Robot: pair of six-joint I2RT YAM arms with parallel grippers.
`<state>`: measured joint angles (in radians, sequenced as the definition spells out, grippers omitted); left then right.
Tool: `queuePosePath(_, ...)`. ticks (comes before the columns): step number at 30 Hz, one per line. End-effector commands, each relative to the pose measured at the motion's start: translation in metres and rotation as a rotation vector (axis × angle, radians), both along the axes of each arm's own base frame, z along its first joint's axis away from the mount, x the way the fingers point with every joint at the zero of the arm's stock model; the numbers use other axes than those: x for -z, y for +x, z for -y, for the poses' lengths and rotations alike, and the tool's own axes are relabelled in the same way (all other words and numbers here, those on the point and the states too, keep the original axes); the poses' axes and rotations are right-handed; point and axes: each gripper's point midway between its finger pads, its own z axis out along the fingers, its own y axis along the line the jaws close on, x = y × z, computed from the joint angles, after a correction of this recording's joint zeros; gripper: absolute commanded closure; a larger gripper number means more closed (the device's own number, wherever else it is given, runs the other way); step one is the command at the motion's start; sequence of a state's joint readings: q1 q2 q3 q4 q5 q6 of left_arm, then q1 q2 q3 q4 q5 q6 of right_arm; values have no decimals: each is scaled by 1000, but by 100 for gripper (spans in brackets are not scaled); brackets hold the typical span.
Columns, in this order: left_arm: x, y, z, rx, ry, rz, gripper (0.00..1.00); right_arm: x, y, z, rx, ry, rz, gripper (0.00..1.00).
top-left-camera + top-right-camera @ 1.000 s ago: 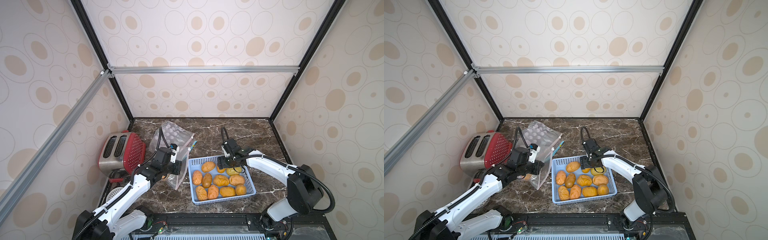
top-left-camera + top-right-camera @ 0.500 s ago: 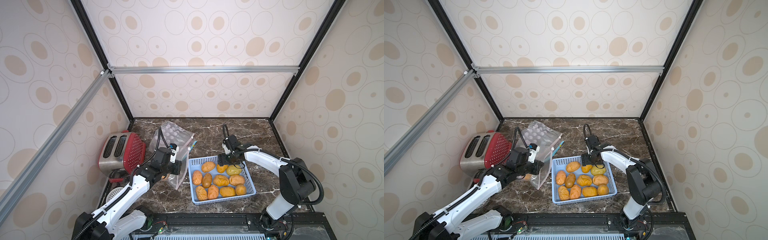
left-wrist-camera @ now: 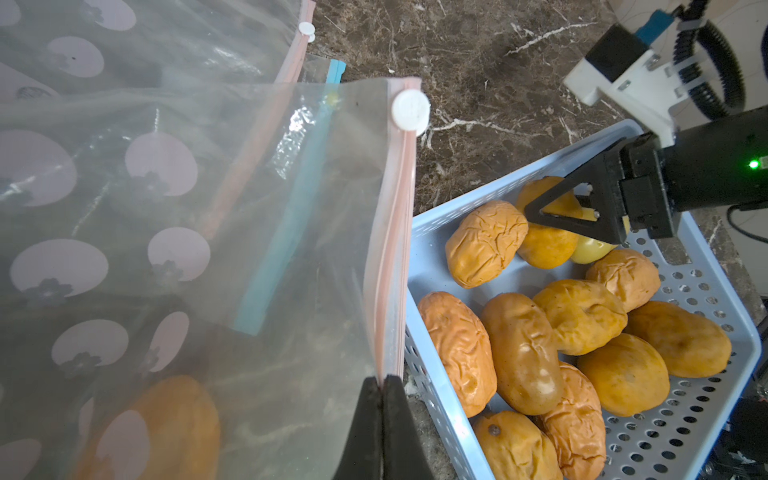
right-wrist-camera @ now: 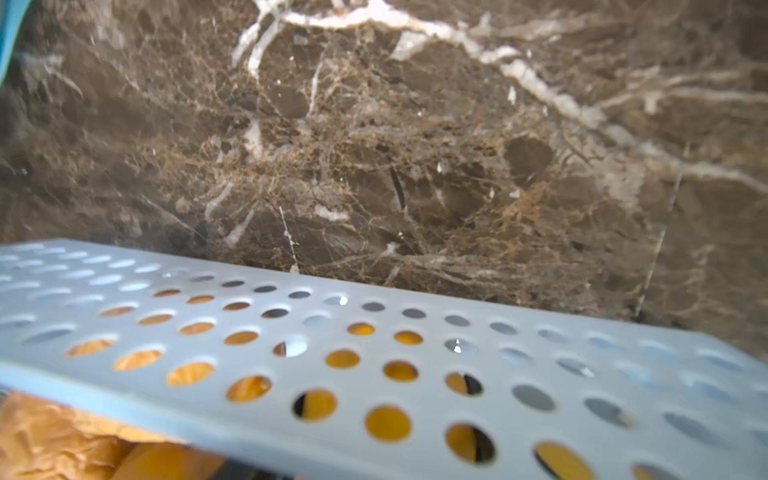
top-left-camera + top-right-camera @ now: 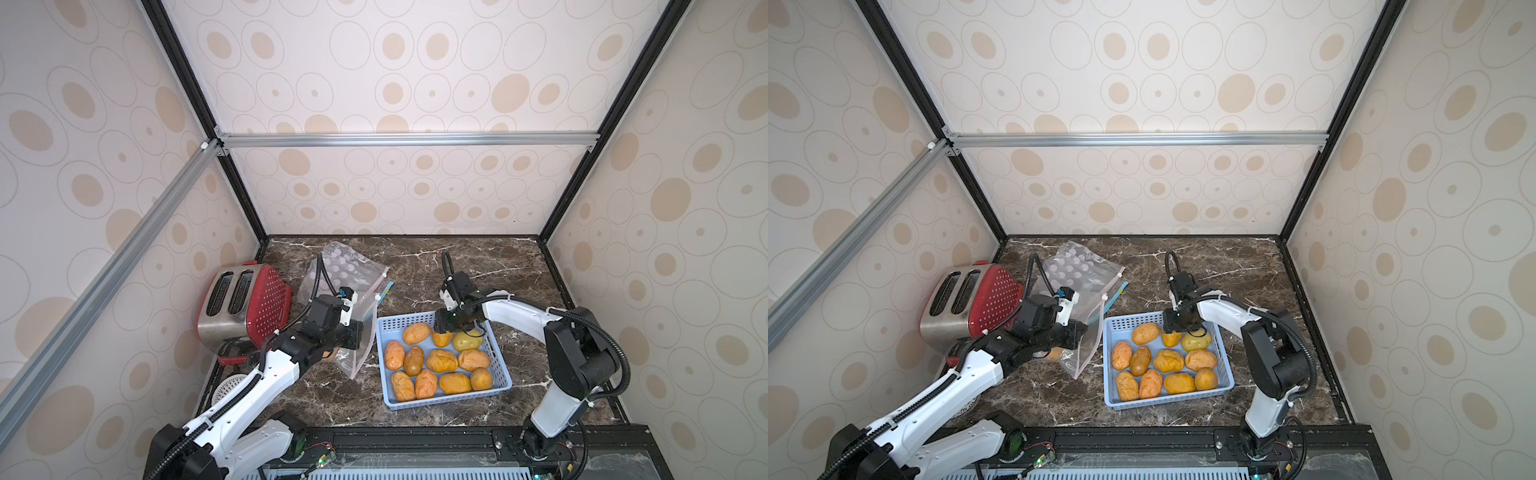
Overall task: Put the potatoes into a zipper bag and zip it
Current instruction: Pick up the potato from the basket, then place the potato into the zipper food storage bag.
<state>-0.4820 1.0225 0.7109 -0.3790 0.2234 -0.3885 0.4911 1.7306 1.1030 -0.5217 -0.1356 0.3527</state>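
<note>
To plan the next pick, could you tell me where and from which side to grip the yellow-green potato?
Take the yellow-green potato across its rounded middle, probably from above: it lies in a far corner of the blue basket, walls and an orange potato crowding its sides.

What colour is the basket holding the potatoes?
Light blue basket, perforated; best in the left wrist view.

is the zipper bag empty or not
Not empty: one orange potato shows through the clear plastic of the zipper bag.
</note>
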Motion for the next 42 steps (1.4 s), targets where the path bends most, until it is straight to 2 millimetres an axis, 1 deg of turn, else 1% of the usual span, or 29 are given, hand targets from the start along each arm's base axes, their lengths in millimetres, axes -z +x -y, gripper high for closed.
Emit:
queuePosePath(1,-1,2,-4,-21,2,10,100,-3,-6,1,-8,6,-16,50)
queuePosePath(5,-3,3,-4,-22,1,15,100,-22,-7,0,-9,50,31,53)
queuePosePath(9,-5,2,-2,-14,-14,14,100,-44,-13,-2,-10,97,80,53)
queuePosePath(14,-27,-2,17,38,-130,26,100,-82,-23,-3,-18,176,169,55)
queuePosePath(17,-38,-3,25,62,-181,6,100,-111,-32,-20,-61,287,237,55)
queuePosePath(21,-60,-4,38,89,-273,1,100,-153,-42,-49,-143,410,380,56)
queuePosePath(24,-73,-1,42,71,-305,-24,100,-177,-48,-74,-206,506,488,57)
queuePosePath(26,-84,-1,42,60,-324,-25,100,-188,-52,-88,-240,553,529,58)
queuePosePath(28,-91,-5,46,77,-355,-32,100,-193,-56,-100,-269,580,546,58)
queuePosePath(29,-92,-5,47,77,-365,-33,100,-195,-57,-105,-283,589,551,57)
queuePosePath(32,-85,-3,48,65,-379,-54,100,-196,-63,-118,-322,605,552,58)
queuePosePath(34,-87,-1,54,86,-404,-45,100,-196,-67,-123,-352,600,560,58)
queuePosePath(38,-98,15,62,84,-421,-32,100,-200,-71,-122,-369,579,588,58)
queuePosePath(42,-92,23,66,85,-407,-50,100,-208,-71,-113,-338,581,637,59)
